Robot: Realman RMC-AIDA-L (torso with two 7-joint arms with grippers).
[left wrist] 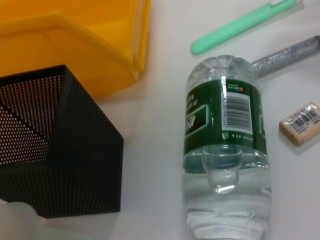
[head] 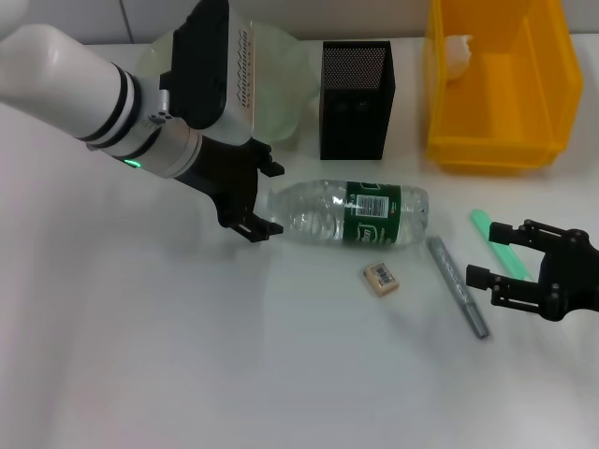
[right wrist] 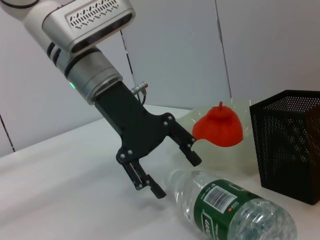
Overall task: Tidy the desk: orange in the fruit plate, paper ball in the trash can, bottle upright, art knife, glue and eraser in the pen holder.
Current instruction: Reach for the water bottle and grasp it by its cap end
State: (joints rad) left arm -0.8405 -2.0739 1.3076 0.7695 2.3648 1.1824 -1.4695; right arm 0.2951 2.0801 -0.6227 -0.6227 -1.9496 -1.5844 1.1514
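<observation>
Your bottle (head: 348, 214) lies on its side on the white desk (head: 187, 374), in front of the black mesh pen holder (head: 357, 99), its neck end toward the left gripper (head: 251, 199), whose jaws stand apart at that end without touching it. It looks full of water, so expect real weight and a smooth, round, slightly yielding wall that may roll or slip; I would grip across the body near the green label (head: 374, 214), not the tapering shoulder. The right gripper (head: 501, 265) hovers with jaws apart over the green art knife (head: 498, 245), beside the grey glue stick (head: 458, 286); the eraser (head: 381, 278) lies just in front of the bottle
</observation>
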